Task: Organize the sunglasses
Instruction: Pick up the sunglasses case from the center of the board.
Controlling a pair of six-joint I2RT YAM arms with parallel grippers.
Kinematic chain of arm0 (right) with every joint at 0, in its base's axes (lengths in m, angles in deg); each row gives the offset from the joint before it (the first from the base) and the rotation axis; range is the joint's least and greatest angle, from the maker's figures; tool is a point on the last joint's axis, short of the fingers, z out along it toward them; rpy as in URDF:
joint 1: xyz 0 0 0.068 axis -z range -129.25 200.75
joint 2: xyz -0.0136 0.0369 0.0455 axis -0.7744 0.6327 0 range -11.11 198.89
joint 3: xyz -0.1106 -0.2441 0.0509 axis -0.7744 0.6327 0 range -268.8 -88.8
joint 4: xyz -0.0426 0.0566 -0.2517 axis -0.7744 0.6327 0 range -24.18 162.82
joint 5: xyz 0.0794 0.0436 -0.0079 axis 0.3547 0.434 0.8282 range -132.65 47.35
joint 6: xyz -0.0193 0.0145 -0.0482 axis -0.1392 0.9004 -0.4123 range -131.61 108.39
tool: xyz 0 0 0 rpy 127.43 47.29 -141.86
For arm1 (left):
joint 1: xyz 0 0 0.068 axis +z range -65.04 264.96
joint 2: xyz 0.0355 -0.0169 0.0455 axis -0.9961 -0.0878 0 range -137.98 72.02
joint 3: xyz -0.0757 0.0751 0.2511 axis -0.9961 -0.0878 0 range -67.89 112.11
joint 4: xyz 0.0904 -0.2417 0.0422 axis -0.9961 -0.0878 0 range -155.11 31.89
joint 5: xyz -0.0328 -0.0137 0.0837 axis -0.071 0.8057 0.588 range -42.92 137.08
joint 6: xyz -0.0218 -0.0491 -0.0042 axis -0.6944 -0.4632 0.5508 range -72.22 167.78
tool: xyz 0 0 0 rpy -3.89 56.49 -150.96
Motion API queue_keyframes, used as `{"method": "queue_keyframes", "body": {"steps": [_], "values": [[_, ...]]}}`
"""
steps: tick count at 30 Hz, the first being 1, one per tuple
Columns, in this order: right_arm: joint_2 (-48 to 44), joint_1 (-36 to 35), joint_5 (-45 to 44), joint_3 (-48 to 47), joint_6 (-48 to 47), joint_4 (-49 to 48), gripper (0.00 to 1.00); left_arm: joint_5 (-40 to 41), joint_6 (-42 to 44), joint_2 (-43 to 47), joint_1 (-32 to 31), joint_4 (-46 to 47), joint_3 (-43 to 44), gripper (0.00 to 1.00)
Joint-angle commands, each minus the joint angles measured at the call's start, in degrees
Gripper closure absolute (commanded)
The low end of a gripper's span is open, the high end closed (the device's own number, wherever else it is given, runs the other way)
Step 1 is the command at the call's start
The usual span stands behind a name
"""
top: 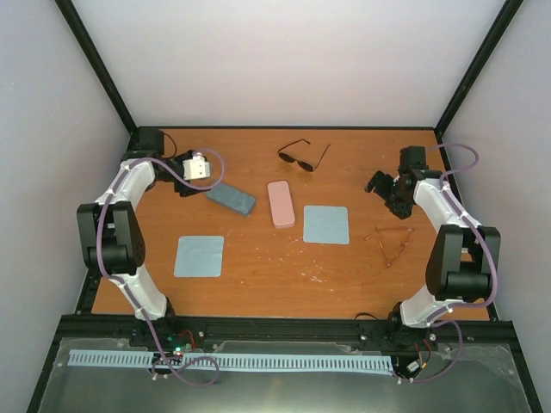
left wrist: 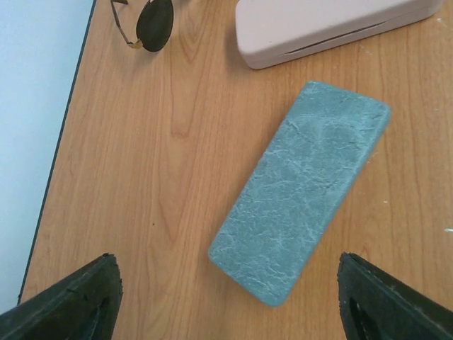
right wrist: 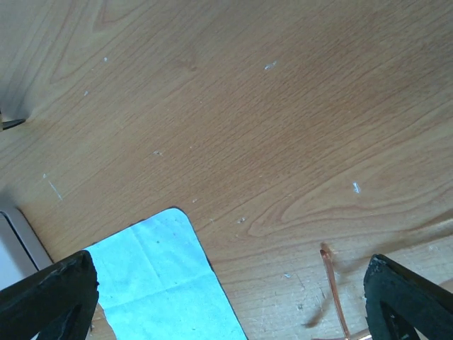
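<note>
The black-framed sunglasses (top: 303, 157) lie unfolded at the back centre; one dark lens (left wrist: 152, 21) shows in the left wrist view. The thin reddish-clear sunglasses (top: 392, 245) lie at the right, and one temple arm (right wrist: 333, 290) shows in the right wrist view. My left gripper (top: 188, 182) hovers open at the back left, just beyond the near end of the blue-grey case (left wrist: 304, 188), with its jaws (left wrist: 225, 283) empty. My right gripper (top: 383, 185) hangs open at the back right, above bare wood (right wrist: 230, 283), holding nothing.
A pink case (top: 281, 203) lies at the centre next to the blue-grey case (top: 231, 199). One light-blue cloth (top: 326, 224) sits right of centre, another (top: 199, 255) at front left. Black frame posts and pale walls close in the table's (top: 258, 284) back corners.
</note>
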Motion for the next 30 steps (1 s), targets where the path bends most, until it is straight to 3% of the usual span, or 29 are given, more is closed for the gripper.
{"method": "queue_keyframes", "body": {"steps": [1, 5, 7, 11, 14, 16, 18, 24, 30], "values": [[-4.1, 0.5, -0.4, 1.2, 0.5, 0.5, 0.00, -1.6, -2.4, -3.4, -1.5, 0.8, 5.0, 0.22], [-7.2, 0.7, 7.9, 5.2, 0.5, -5.4, 0.00, -3.1, -10.7, -4.1, -3.0, 1.1, 5.4, 0.28], [-7.9, -0.6, 8.9, 4.5, 0.5, -5.5, 0.05, -2.3, -14.1, -3.9, -3.3, 2.9, 4.2, 0.29], [-0.7, -10.0, -1.9, -10.3, -6.4, 9.4, 0.07, 2.6, -25.2, -3.4, -3.3, 8.5, 2.3, 0.29], [7.5, -18.8, -8.3, -21.1, -9.7, 17.3, 0.24, 8.4, -33.2, -3.4, -3.2, 14.5, 0.8, 0.30], [13.9, -22.4, -9.0, -27.4, -10.3, 20.1, 0.19, 10.8, -37.5, -3.7, -2.8, 16.7, 1.1, 0.30], [18.8, -25.1, -7.6, -33.0, -11.0, 21.7, 0.04, 11.0, -41.5, -4.3, -1.9, 16.7, 2.4, 0.28], [32.2, -31.8, -6.5, -47.8, -13.7, 29.7, 0.02, 7.9, -52.1, -6.7, 2.8, 13.2, 5.9, 0.24], [40.1, -35.9, -6.9, -56.2, -13.0, 32.8, 0.00, 7.3, -54.4, -7.1, 5.6, 11.7, 5.3, 0.23]]}}
